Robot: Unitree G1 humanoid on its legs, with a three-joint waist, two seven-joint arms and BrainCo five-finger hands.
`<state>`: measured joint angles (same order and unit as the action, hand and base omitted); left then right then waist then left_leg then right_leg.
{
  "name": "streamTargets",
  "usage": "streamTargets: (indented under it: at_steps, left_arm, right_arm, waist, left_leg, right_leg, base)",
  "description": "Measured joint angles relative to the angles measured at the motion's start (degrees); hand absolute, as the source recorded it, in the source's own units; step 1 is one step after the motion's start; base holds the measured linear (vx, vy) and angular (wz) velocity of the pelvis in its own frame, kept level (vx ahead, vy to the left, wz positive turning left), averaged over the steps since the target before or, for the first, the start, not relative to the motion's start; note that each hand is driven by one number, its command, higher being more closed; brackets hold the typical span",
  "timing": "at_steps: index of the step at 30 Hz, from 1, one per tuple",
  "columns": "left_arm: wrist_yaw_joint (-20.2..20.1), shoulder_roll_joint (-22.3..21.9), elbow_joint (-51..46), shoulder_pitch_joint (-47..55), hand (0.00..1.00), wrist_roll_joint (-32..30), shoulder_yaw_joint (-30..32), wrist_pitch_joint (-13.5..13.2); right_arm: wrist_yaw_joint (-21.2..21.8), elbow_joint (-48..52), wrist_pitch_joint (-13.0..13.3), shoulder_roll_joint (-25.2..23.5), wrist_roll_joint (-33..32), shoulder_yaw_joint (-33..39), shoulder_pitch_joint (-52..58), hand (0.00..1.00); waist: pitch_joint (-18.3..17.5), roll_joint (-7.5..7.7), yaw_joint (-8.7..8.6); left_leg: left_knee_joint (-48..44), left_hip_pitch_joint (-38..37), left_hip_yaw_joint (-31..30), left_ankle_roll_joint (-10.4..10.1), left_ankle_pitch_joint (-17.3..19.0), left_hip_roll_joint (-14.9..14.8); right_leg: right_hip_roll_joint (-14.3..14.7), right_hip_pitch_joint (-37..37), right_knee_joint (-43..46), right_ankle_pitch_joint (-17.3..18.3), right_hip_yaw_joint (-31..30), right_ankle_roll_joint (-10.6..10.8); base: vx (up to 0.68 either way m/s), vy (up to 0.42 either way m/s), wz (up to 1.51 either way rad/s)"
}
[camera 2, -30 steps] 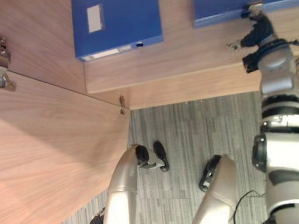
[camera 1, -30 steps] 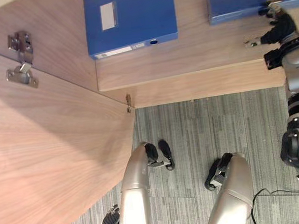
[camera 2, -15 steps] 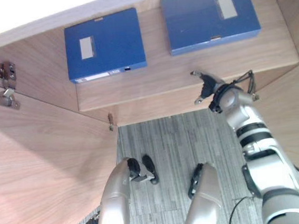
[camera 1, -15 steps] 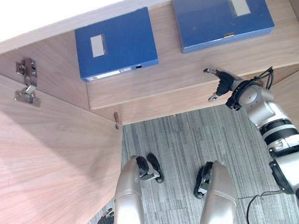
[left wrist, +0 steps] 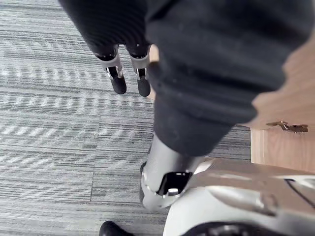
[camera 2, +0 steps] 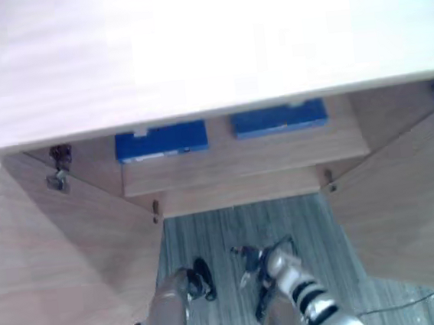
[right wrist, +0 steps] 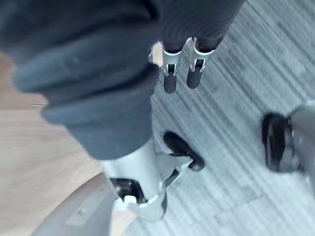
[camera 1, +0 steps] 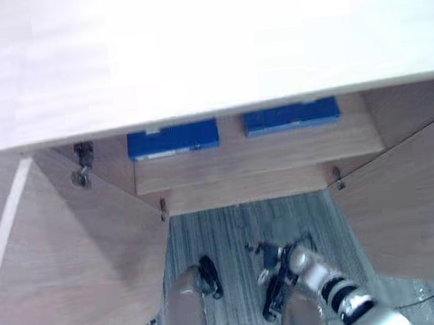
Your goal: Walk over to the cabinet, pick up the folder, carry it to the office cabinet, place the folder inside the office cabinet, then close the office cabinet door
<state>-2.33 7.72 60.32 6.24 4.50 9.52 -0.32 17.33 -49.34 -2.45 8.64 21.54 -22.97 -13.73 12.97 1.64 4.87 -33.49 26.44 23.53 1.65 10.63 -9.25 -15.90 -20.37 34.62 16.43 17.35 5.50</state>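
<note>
Grey carpet (left wrist: 49, 123) lies right under the robot, and both hands hang low over it. The left hand (left wrist: 115, 34) has its fingers (left wrist: 117, 78) straight and pointing down at the floor, and it holds nothing. The right hand (camera 1: 269, 254) is down in front of the robot, well apart from the cabinet. Its fingers (right wrist: 169, 73) are straight too, with nothing in them. A bit farther off stands the office cabinet (camera 1: 243, 191), made of light brown wood. The left door (camera 1: 73, 268) is swung wide open to one side, with a metal hinge (camera 1: 82, 164) near its back edge. The right door (camera 1: 406, 213) is swung wide open to the other side. Inside, on the shelf (camera 1: 277, 145), lie two blue folders side by side, a little apart. They are the left folder (camera 1: 172, 138) and the right folder (camera 1: 291, 115). The right folder is the one the robot carried here. Above them the pale top (camera 1: 191, 57) of the cabinet hides the back part of both folders. Since no hand has a folder and both folders rest on the shelf, I think the carrying and the putting in are done. What is left looks like the last job: pushing the doors shut. For that a hand must first come up from the floor and reach a door.
</note>
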Motion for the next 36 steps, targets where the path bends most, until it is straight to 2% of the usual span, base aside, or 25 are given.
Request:
streamTargets:
  at_steps: [2,3,5,6,8,9,10,12,13,16,20,22,23,24,25,26,27,30,33,35,36]
  left_arm:
    - [0.02,0.45,0.01,1.98,0.00,-1.07,0.40,0.38]
    - [0.19,0.49,0.95,2.72,0.00,-2.20,1.25,0.57]
    - [0.29,0.50,2.28,3.47,0.00,-2.79,2.21,0.68]
    - [0.82,0.42,3.71,4.13,0.00,-2.79,3.08,1.08]
    - [1.29,0.21,4.88,4.80,0.00,-2.76,4.28,1.31]
    - [1.48,-0.09,4.94,5.45,0.00,-2.74,5.54,1.31]
    - [1.59,-0.30,4.94,5.75,0.00,-2.74,6.18,1.31]
    - [2.12,-0.69,4.93,6.48,0.00,-2.69,6.79,1.30]
    - [2.19,-0.69,4.93,6.62,0.00,-2.71,6.60,1.30]
    - [2.79,-0.32,4.93,7.56,0.00,-2.76,4.39,1.22]
    - [3.25,0.32,4.94,7.89,0.00,-2.78,1.28,1.17]
    - [3.28,0.49,4.81,7.81,0.00,-2.76,0.95,0.75]
    - [3.47,0.46,3.60,7.77,0.00,-2.82,0.12,0.80]
    - [4.16,0.66,0.68,8.87,0.00,-2.43,-4.10,1.43]
    - [4.83,0.94,-2.17,10.56,0.00,-1.96,-6.68,1.66]
    - [5.87,2.67,-8.67,14.43,0.00,-1.11,-10.97,1.53]
    - [5.42,4.03,-13.85,17.76,0.00,1.24,-13.08,0.80]
    - [1.98,3.20,-14.46,20.92,0.00,3.51,-13.40,-2.39]
    - [-0.78,2.41,-10.63,19.87,0.00,0.31,-12.71,-3.40]
    - [-1.92,2.39,-8.74,18.75,0.00,-1.03,-12.06,-3.63]
    - [-1.95,1.94,-6.55,17.16,0.00,-1.63,-10.88,-3.55]
  right_arm:
    - [-2.22,-5.13,0.15,-4.56,-1.50,4.01,4.29,0.00]
    - [-4.69,-8.99,0.17,-6.87,-2.57,7.88,6.84,0.00]
    - [-7.68,-13.13,0.26,-8.72,-3.60,14.38,9.38,0.00]
    - [-10.32,-13.67,0.87,-9.91,-6.21,21.36,11.25,0.00]
    - [-12.82,-14.76,0.61,-10.64,-10.44,29.41,11.40,0.00]
    - [-14.13,-14.89,0.61,-11.01,-13.51,35.13,11.89,0.00]
    - [-14.65,-14.87,0.62,-11.08,-14.53,37.71,12.19,0.00]
    - [-16.01,-14.75,0.62,-11.06,-18.09,44.84,13.46,0.00]
    - [-16.29,-14.70,0.62,-11.05,-18.28,46.09,13.75,0.00]
    - [-16.62,-14.49,0.32,-10.93,-20.38,48.48,15.57,0.00]
    - [-17.19,-14.55,0.22,-10.76,-22.62,48.76,16.71,0.00]
    - [-17.53,-14.61,0.19,-10.70,-22.64,48.43,16.12,0.00]
    - [-17.68,-15.15,0.19,-9.92,-22.68,47.50,15.54,0.00]
    - [-17.81,-15.60,0.15,-8.74,-22.81,45.47,14.86,0.00]
    - [-17.85,-15.59,0.16,-8.29,-22.84,44.83,14.51,0.00]
    - [-18.06,-15.60,0.14,-7.83,-22.96,43.67,14.14,0.00]
    - [-18.35,-15.65,0.13,-7.34,-22.99,44.00,14.00,0.00]
    - [-19.66,-15.69,0.01,-6.81,-23.00,44.60,14.21,0.00]
    - [-20.18,-16.22,-0.09,-8.06,-24.80,46.65,16.01,0.00]
    - [-20.31,-15.46,-0.07,-8.29,-24.89,46.62,16.88,0.00]
    - [-20.32,-14.43,-0.08,-8.27,-24.88,46.61,17.21,0.00]
  waist:
    - [-2.90,1.12,-0.81]
    - [-4.81,1.54,-1.27]
    - [-6.36,1.76,-2.04]
    - [-8.09,1.75,-3.01]
    - [-9.03,1.76,-3.86]
    - [-9.14,1.97,-3.85]
    - [-9.21,1.99,-3.83]
    - [-9.44,2.03,-3.95]
    - [-9.53,2.01,-4.05]
    - [-10.55,2.00,-4.89]
    - [-10.95,1.83,-4.98]
    - [-10.81,2.00,-4.63]
    - [-10.83,1.78,-3.79]
    - [-10.86,1.01,-3.16]
    - [-11.19,0.52,-2.86]
    - [-11.62,0.34,-2.90]
    - [-11.87,0.31,-2.87]
    - [-11.87,0.16,-2.21]
    - [-12.03,0.05,-2.46]
    - [-11.79,-0.42,-2.59]
    - [-11.42,-1.00,-2.71]
  left_leg:
    - [7.72,-4.78,0.66,-1.16,-3.35,0.24]
    - [13.06,-7.79,0.96,-1.88,-5.75,0.91]
    - [20.31,-11.54,1.18,-2.50,-9.26,2.25]
    - [27.64,-14.51,1.22,-2.92,-13.25,3.68]
    - [34.04,-17.55,0.84,-3.29,-16.58,4.65]
    - [36.92,-19.96,0.61,-3.60,-17.85,5.08]
    - [38.06,-21.12,0.53,-3.76,-18.30,5.26]
    - [38.53,-23.74,0.57,-3.93,-18.14,5.72]
    - [38.53,-24.16,0.69,-3.96,-18.04,5.84]
    - [38.75,-25.30,1.09,-3.80,-17.77,6.07]
    - [38.06,-26.94,1.58,-3.48,-17.24,5.99]
    - [33.21,-26.16,2.10,-3.61,-14.62,5.64]
    - [28.31,-24.83,-2.31,-3.35,-12.11,5.13]
    - [25.60,-23.82,-10.65,-3.89,-9.13,4.95]
    - [24.61,-23.15,-13.31,-4.86,-7.93,5.05]
    - [23.15,-22.15,-15.58,-4.81,-6.77,6.00]
    - [22.89,-21.20,-15.77,-4.42,-6.37,6.83]
    - [23.96,-20.97,-14.03,-3.24,-5.72,8.15]
    - [25.28,-23.89,-12.47,-2.89,-5.62,9.23]
    - [25.17,-25.64,-10.08,-2.36,-5.01,8.71]
    - [25.03,-26.64,-7.93,-2.11,-4.83,7.70]
  right_leg:
    - [2.29,5.28,-8.87,-3.79,2.18,-0.27]
    - [3.81,8.30,-14.47,-6.14,2.73,-0.43]
    - [5.22,11.58,-20.98,-8.92,3.43,-0.44]
    - [6.48,14.07,-26.32,-11.52,4.08,-0.40]
    - [7.66,16.44,-29.90,-12.81,5.07,-0.48]
    - [8.03,18.16,-30.87,-12.89,5.56,-0.48]
    - [8.14,18.91,-31.18,-12.89,5.74,-0.48]
    - [8.01,21.41,-32.04,-12.85,5.70,-0.44]
    - [7.94,21.80,-32.23,-12.85,5.54,-0.44]
    - [7.84,22.58,-32.41,-12.85,4.46,-0.43]
    - [7.87,23.77,-32.41,-12.85,3.21,-0.48]
    - [7.65,23.67,-32.15,-13.10,0.72,-0.79]
    - [7.84,23.37,-32.06,-13.59,-1.97,-0.93]
    - [8.24,22.70,-32.08,-14.32,-4.40,-0.97]
    - [8.30,21.98,-32.08,-14.66,-5.28,-0.86]
    - [8.10,20.67,-32.11,-15.22,-6.96,-0.71]
    - [7.93,19.30,-32.25,-15.53,-8.09,-0.71]
    - [6.51,17.94,-33.19,-16.61,-10.01,-0.44]
    - [5.45,19.69,-33.71,-16.99,-10.48,-0.40]
    - [5.52,19.60,-31.90,-17.10,-10.96,-0.33]
    - [5.73,18.55,-29.48,-17.31,-8.65,-0.66]
  base:
    - [0.14,-0.109,-0.17]
    - [0.18,-0.133,-0.13]
    - [0.15,-0.104,-0.03]
    - [0.10,-0.055,0.05]
    - [0.07,-0.062,0.15]
    - [0.02,-0.058,0.15]
    - [-0.01,-0.050,0.11]
    - [-0.02,-0.033,-0.01]
    - [-0.03,-0.022,-0.15]
    - [-0.04,-0.017,-0.11]
    - [-0.05,-0.015,-0.13]
    - [-0.06,-0.005,-0.54]
    - [-0.08,-0.078,-1.01]
    - [-0.06,-0.077,-1.11]
    - [-0.09,-0.016,-1.00]
    - [-0.09,0.124,-0.70]
    - [-0.09,0.147,-0.54]
    - [-0.04,0.137,-0.36]
    - [0.05,0.106,-0.23]
    - [0.08,0.055,-0.62]
    - [0.04,0.014,-0.91]
